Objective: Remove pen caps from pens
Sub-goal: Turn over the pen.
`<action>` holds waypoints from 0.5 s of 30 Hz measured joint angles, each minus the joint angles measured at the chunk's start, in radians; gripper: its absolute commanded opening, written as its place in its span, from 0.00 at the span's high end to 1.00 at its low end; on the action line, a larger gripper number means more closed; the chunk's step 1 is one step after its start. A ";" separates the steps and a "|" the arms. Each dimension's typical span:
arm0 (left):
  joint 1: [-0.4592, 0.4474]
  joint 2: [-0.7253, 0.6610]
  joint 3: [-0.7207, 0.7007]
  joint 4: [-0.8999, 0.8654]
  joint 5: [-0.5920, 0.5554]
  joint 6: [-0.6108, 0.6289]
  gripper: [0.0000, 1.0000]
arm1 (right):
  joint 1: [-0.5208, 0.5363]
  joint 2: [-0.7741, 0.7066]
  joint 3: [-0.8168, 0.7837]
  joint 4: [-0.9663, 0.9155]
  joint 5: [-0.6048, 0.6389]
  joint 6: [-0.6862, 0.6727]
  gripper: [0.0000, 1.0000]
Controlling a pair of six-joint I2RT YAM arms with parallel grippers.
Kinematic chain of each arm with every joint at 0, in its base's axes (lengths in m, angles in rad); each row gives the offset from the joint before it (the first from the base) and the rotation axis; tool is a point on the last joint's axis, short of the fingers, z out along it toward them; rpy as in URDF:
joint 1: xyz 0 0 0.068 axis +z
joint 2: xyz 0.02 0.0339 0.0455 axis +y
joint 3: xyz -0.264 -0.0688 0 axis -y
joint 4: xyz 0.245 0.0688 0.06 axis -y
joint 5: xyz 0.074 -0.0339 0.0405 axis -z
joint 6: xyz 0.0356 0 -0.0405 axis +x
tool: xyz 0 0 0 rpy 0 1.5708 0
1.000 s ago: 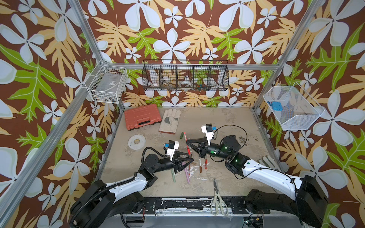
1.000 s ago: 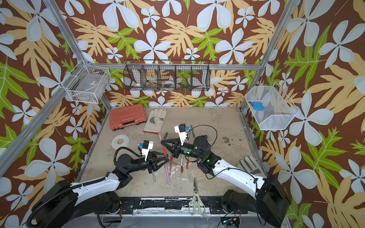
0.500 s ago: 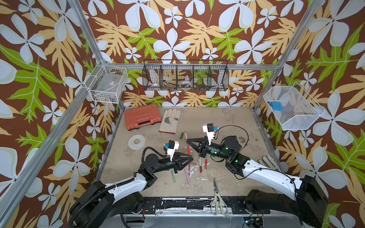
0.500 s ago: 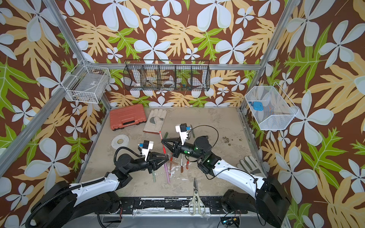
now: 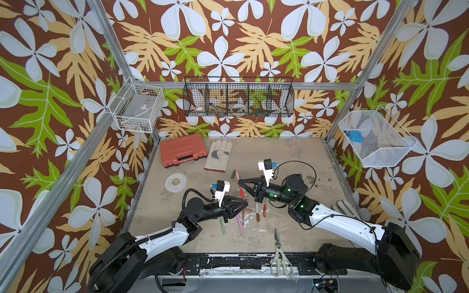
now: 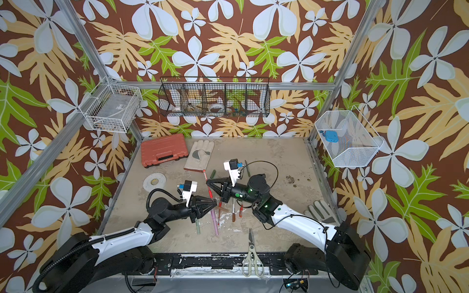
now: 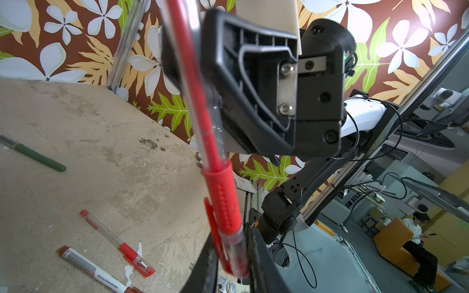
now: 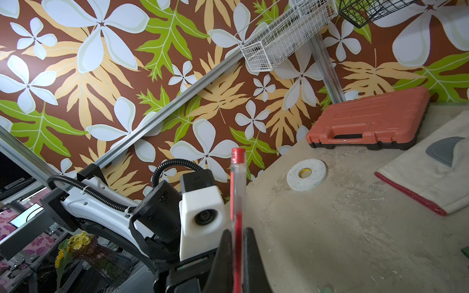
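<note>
In the left wrist view you see the red pen very near the lens, and its upper part is a little soft. In both wrist views the frame bars bend toward the edges. Both top views give you bright, even light, with only pale, soft shadows on the table around the pen.

We see the left jaws, wider a second ago, now closing around the cap of the red pen. They have otherwise stayed in place.
</note>
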 measured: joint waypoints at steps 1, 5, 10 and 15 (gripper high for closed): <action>0.000 0.000 0.000 -0.002 -0.004 0.000 0.87 | 0.002 -0.002 0.000 0.001 0.000 -0.009 0.97; 0.000 -0.001 0.000 0.000 -0.011 0.002 0.99 | 0.001 -0.009 0.000 -0.002 0.000 -0.011 0.95; 0.000 -0.013 0.002 -0.031 -0.040 0.027 1.00 | 0.002 -0.013 0.014 -0.030 0.006 -0.014 0.77; 0.000 -0.038 0.054 -0.173 -0.122 0.098 1.00 | 0.000 -0.041 0.049 -0.124 0.036 -0.068 0.52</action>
